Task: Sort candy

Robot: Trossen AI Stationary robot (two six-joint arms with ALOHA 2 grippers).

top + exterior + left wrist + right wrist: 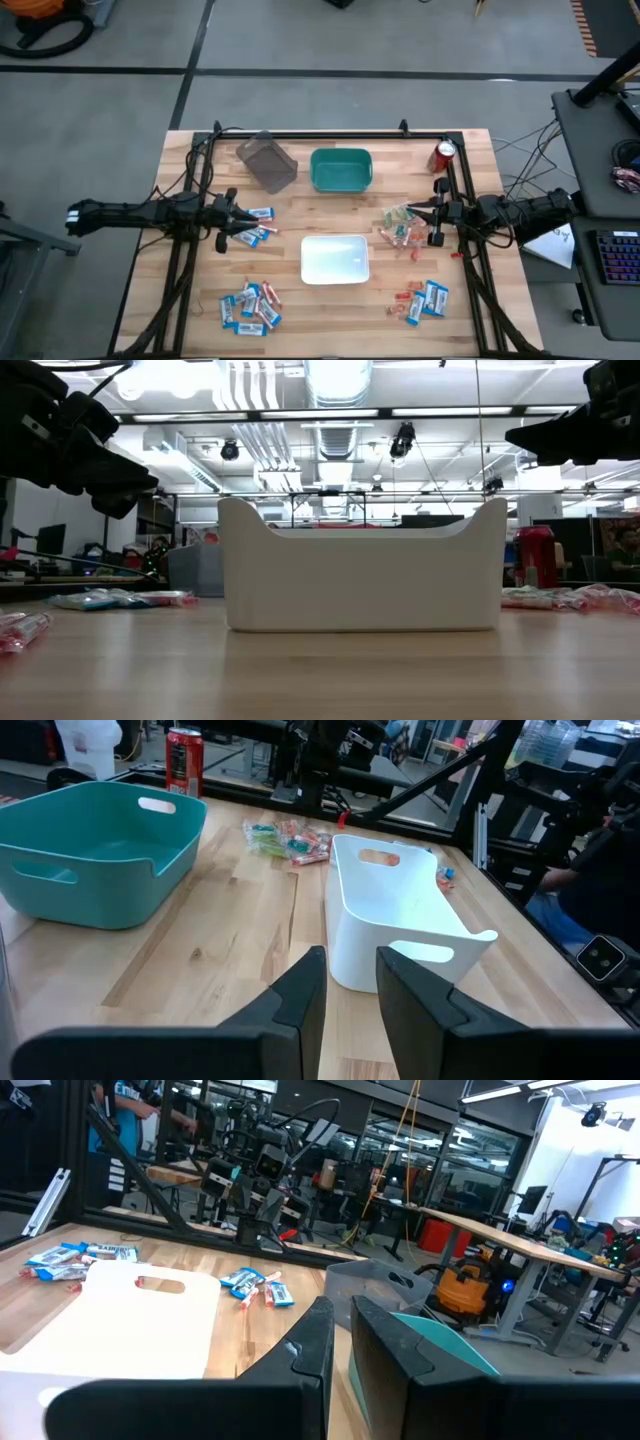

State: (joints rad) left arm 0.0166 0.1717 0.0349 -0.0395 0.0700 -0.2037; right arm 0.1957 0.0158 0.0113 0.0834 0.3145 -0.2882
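Right now my left end effector (240, 228) hovers, fingers slightly apart and empty, just beside the blue packets (258, 232) on the worktop (330, 305), which lie toward the white bin (335, 259). My right end effector (436, 222), fingers nearly together and empty, sits beside the pink sticks (402, 232).

Wooden table (330, 305) carries white bin (335, 259), teal bin (341, 170), apparently clear bin (267, 163), scattered candy (250, 307).
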